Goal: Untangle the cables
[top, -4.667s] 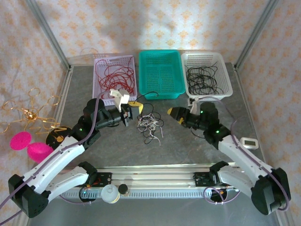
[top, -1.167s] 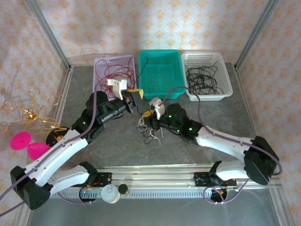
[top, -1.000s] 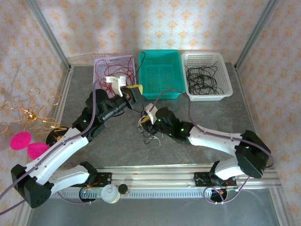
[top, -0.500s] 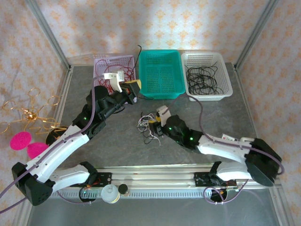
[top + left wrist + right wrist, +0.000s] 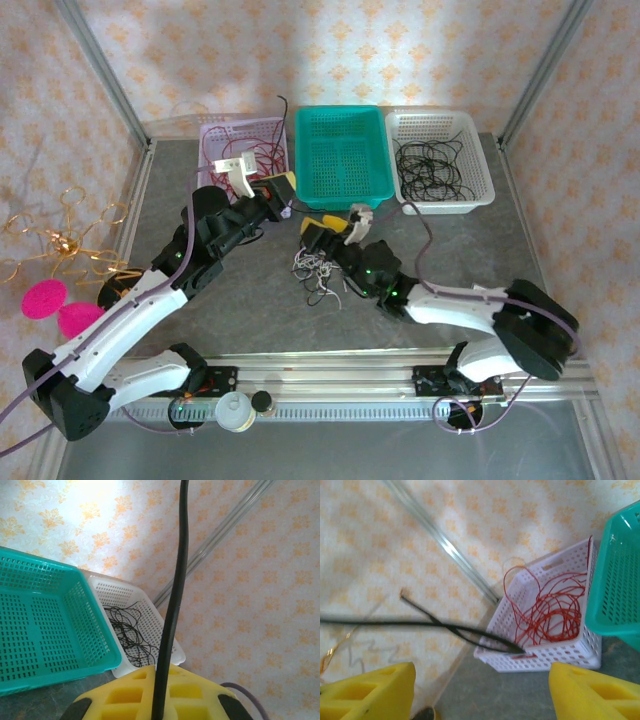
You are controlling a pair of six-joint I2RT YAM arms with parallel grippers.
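Note:
A small clump of cream-white and black cables (image 5: 318,272) lies on the grey table's middle. My left gripper (image 5: 283,190) is raised beside the lilac basket (image 5: 215,130), shut on a black cable (image 5: 281,115) that sticks up from it. In the left wrist view that black cable (image 5: 172,605) runs straight up out of the closed yellow fingers (image 5: 200,700). My right gripper (image 5: 325,226) hovers just behind the clump, tilted up and open. The right wrist view has its yellow fingers (image 5: 370,692) wide apart with nothing between them, and the black cable (image 5: 445,627) crossing ahead.
Three baskets line the back: the lilac one with red cables (image 5: 250,155), a teal one (image 5: 340,112), and a white one (image 5: 440,117) holding black cables (image 5: 430,165). A gold wire ornament (image 5: 65,240) and pink discs (image 5: 60,310) lie off the table's left.
My left gripper has drawn the black cable up and back toward the lilac basket. My right gripper has left the clump, risen and turned up toward the baskets.

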